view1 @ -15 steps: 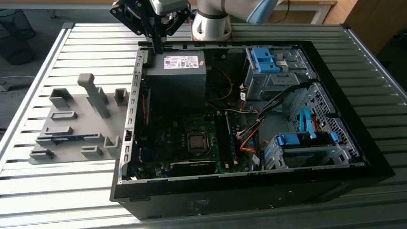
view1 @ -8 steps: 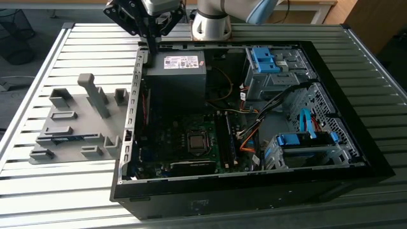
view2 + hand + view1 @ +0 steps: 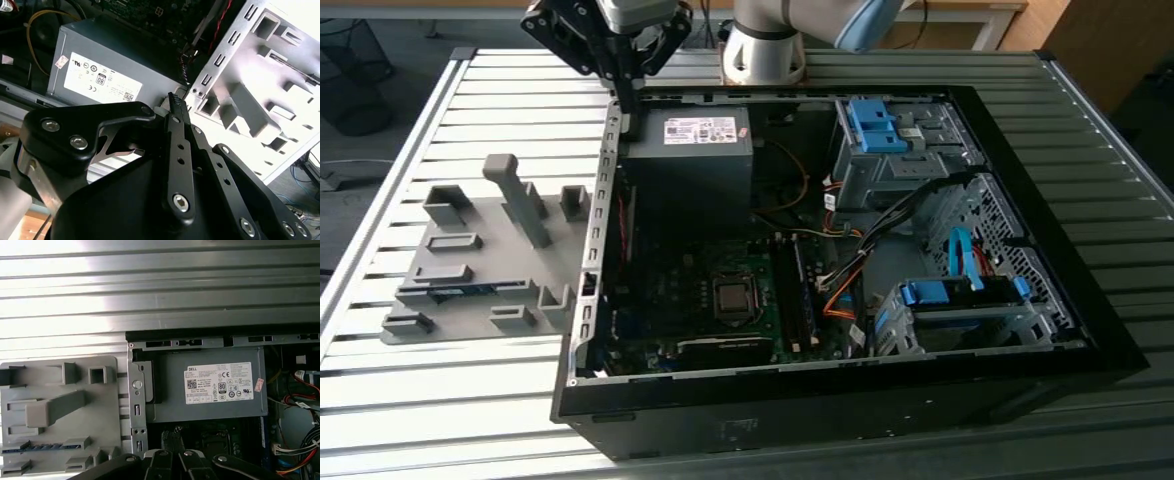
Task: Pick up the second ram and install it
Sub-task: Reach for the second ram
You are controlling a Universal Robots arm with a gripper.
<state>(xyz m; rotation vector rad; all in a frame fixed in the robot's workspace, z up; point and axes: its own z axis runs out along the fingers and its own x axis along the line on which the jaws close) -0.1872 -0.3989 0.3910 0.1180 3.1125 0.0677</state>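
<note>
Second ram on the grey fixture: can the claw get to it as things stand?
Probably yes. The second ram lies in a slot of the grey fixture, open from above with nothing over it. The claw hangs shut over the case wall beside the fixture, so it would need to open.

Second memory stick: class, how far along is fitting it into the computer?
Done: nothing shows yet. In hand: nothing; the claw hangs empty near the power supply. Left: the memory stick lies in the grey tray, so pickup and fitting remain.

Second ram (image 3: 45, 446) mostly hidden in fixture (image 3: 100, 410) slot; chips indiscernible.
</note>
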